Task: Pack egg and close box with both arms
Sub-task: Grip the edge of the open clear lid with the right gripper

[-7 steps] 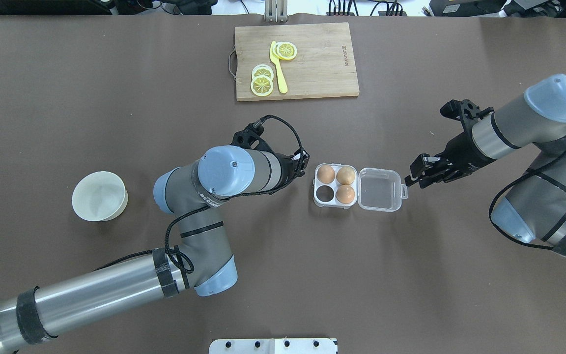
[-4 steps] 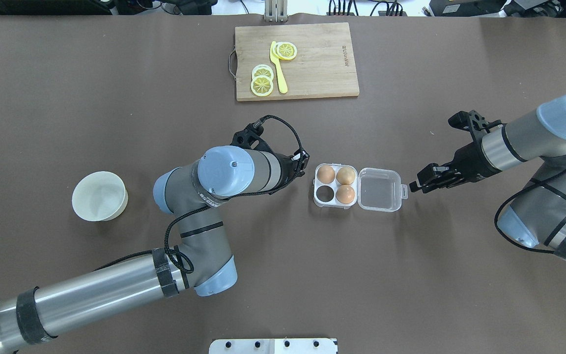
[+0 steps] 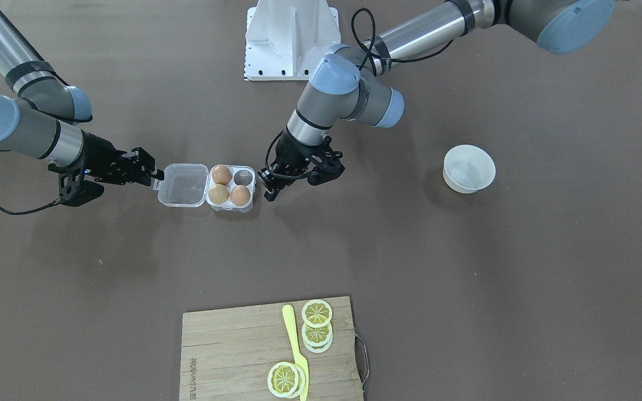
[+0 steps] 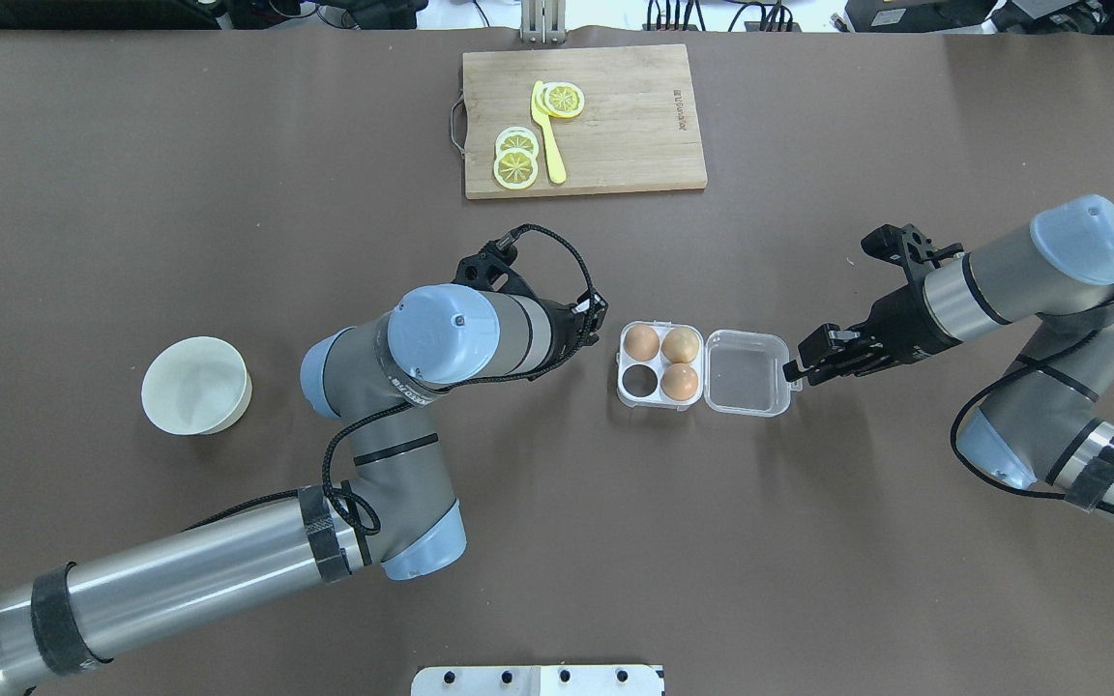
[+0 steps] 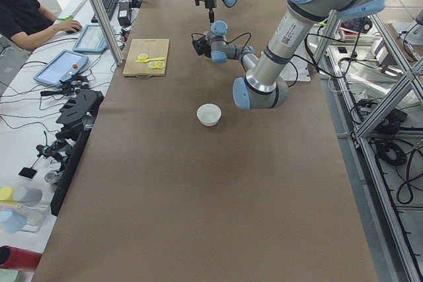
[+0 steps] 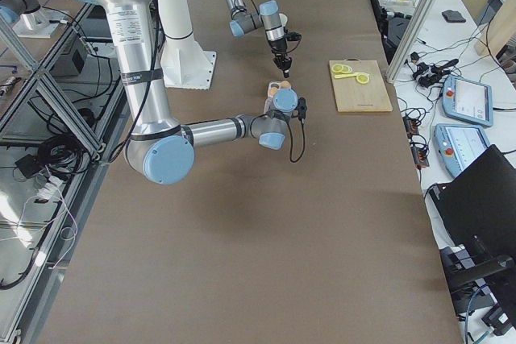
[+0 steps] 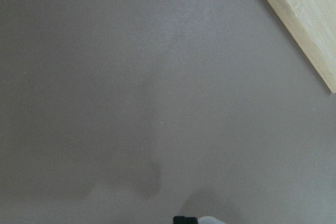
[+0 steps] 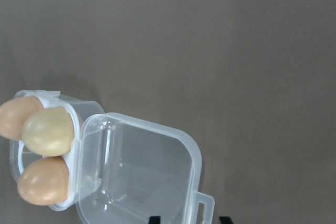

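The egg [image 4: 679, 381] sits in the box [image 4: 622, 361], in the cell beside the hinge on the side nearer my base. A paler egg [image 4: 681, 344] and another brown egg [image 4: 641, 341] fill the two cells farther from me, and the fourth cell holds nothing. The box stands in the middle of the surface [image 4: 557, 541], its lid [image 4: 746, 372] lying flat and open toward my right. My right tool [image 4: 794, 372] stands open at the lid's outer edge, the tab [image 8: 202, 205] between its tips; I cannot tell whether they touch it. My left tool [image 3: 268, 188] sits just beside the box's opposite wall, drawn narrow, holding nothing. Well to the box's left stands a bowl [image 4: 195, 385]. Beyond the box, away from me, lies a board [image 4: 634, 116] with lemon slices [image 4: 516, 159].
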Motion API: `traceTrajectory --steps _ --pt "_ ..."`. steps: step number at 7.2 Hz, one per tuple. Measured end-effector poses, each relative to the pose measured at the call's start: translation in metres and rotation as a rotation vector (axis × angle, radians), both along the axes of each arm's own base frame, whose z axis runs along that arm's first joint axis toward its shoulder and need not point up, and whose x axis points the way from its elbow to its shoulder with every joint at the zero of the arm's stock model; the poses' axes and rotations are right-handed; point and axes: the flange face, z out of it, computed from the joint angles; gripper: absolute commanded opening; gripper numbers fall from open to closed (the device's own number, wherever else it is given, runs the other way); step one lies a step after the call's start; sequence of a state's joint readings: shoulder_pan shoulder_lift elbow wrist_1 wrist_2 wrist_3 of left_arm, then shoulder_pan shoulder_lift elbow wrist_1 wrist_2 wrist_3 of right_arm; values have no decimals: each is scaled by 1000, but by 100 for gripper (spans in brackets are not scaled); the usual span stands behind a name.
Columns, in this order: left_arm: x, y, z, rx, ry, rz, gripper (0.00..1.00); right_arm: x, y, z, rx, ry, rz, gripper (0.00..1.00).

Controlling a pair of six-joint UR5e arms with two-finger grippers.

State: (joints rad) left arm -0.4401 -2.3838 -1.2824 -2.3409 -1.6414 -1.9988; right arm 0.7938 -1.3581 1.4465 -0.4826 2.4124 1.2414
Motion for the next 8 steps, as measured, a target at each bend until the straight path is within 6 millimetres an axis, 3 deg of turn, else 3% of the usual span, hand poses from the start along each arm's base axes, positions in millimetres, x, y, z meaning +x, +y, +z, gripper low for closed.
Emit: traceTrajectory --steps 6,8 --pt "0 0 1 0 -1 0 0 -4 0 7 -11 11 1 47" --pt "0 0 1 0 -1 0 0 -5 0 8 -13 14 2 23"
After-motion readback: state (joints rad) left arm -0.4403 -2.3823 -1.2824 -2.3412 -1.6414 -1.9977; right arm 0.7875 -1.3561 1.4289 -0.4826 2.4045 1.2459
